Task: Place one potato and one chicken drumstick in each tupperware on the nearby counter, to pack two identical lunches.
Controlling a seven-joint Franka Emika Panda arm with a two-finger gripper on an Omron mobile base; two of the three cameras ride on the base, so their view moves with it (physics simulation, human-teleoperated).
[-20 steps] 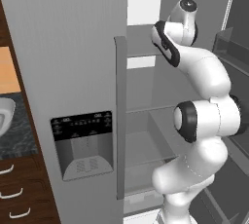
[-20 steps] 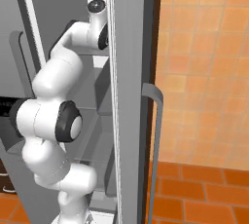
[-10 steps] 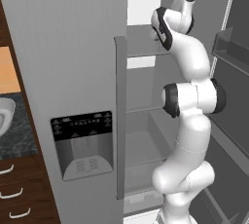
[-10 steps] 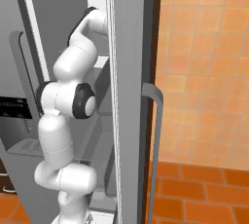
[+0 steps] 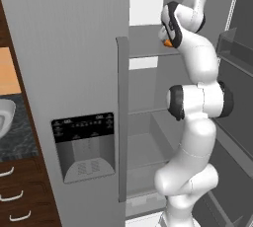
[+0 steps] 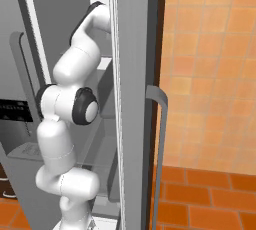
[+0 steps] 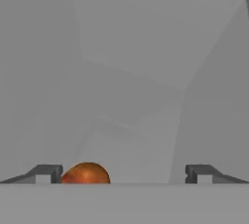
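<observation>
Inside the open refrigerator [image 5: 148,137], the white arm [image 5: 197,122] reached up to the top shelf [image 5: 148,48], at about twelve o'clock from its base. The gripper [image 7: 124,174] stood with its jaws spread wide, holding nothing. A chicken drumstick [image 7: 85,173], orange-brown and rounded, lay between the fingertips, just beside the left one [image 7: 46,173]; whether they touched could not be told. On the closed door, the dispenser panel [image 5: 83,125] at nine o'clock carried small pale markings too blurred to read.
</observation>
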